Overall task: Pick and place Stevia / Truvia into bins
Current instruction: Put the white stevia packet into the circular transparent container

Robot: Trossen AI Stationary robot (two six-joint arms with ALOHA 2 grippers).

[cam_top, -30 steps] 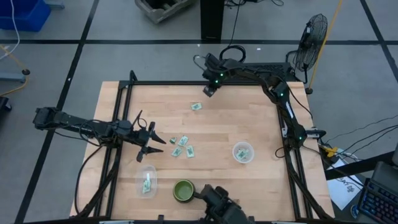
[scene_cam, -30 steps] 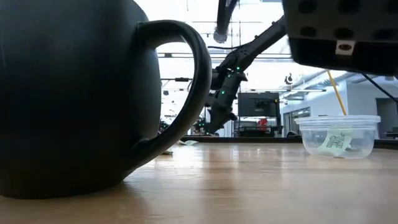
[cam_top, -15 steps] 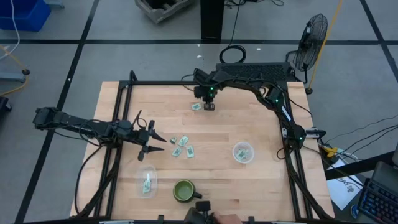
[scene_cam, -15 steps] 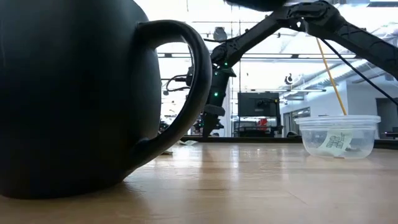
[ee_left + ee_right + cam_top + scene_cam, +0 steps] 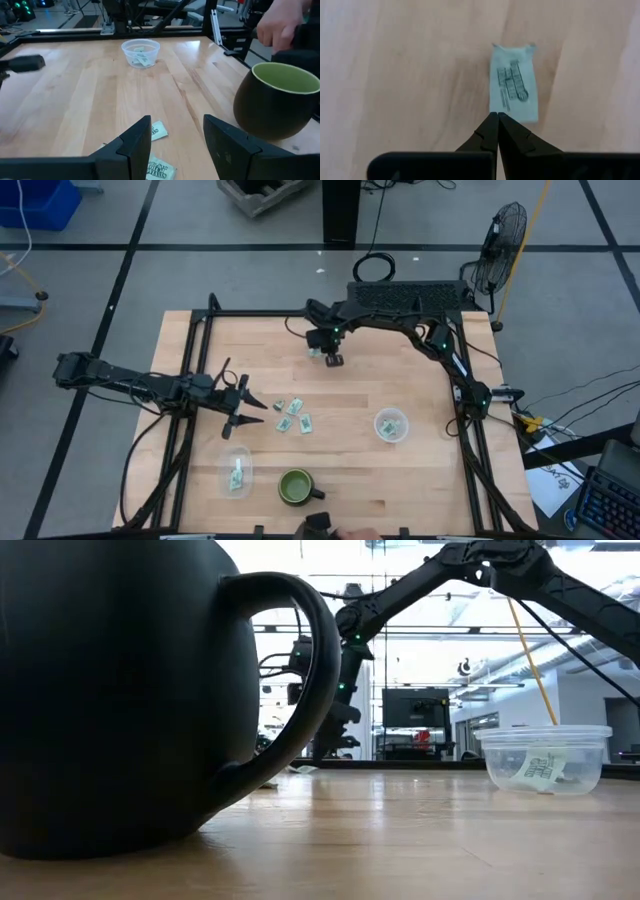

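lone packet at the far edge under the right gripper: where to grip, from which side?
The packet lies flat on the table, so probably come straight down and pinch across its narrow width near the short end. The right gripper, fingers shut, sits at that end and needs to open first.

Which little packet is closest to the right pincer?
The lone packet at the table's far side, away from the cluster of packets mid-table. The right pincer is right at its edge, fingers together.
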